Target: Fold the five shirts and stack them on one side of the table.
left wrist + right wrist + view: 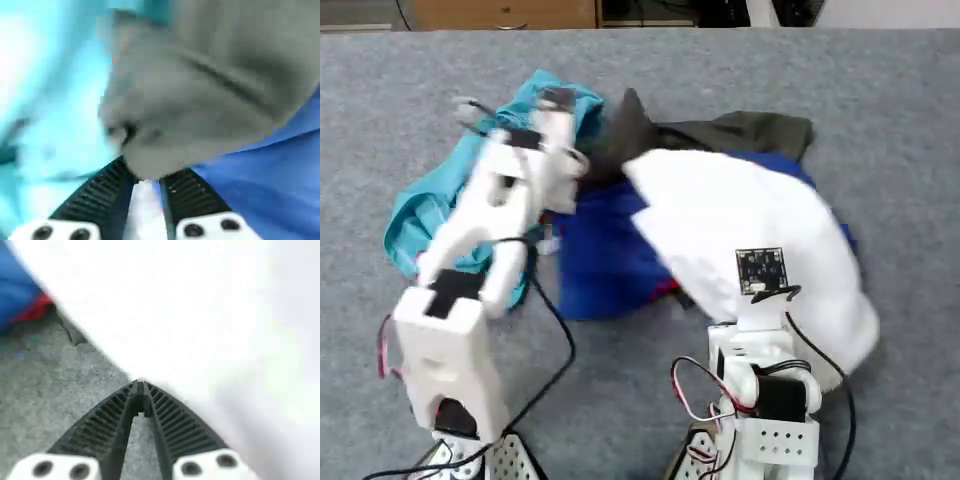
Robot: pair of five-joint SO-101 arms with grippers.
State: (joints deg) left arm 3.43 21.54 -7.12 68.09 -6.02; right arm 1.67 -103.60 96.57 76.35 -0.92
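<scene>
A heap of shirts lies on the grey table (880,100). A teal shirt (420,215) is at the left, a blue shirt (605,260) in the middle, and a dark grey shirt (720,135) behind it. A white shirt (740,210) lies under the right arm. My left gripper (558,105) sits in the heap. In the left wrist view it (147,175) is shut on a fold of the dark grey shirt (200,90), between teal shirt (55,100) and blue shirt (270,190). My right gripper (139,386) is shut on nothing at the white shirt's (200,315) edge, low over the table.
A strip of red cloth (37,307) peeks from under the blue shirt (15,290), also seen as red cloth (665,290) in the high view. Bare table lies at the far right and along the back. Black cables (555,330) trail between the arm bases.
</scene>
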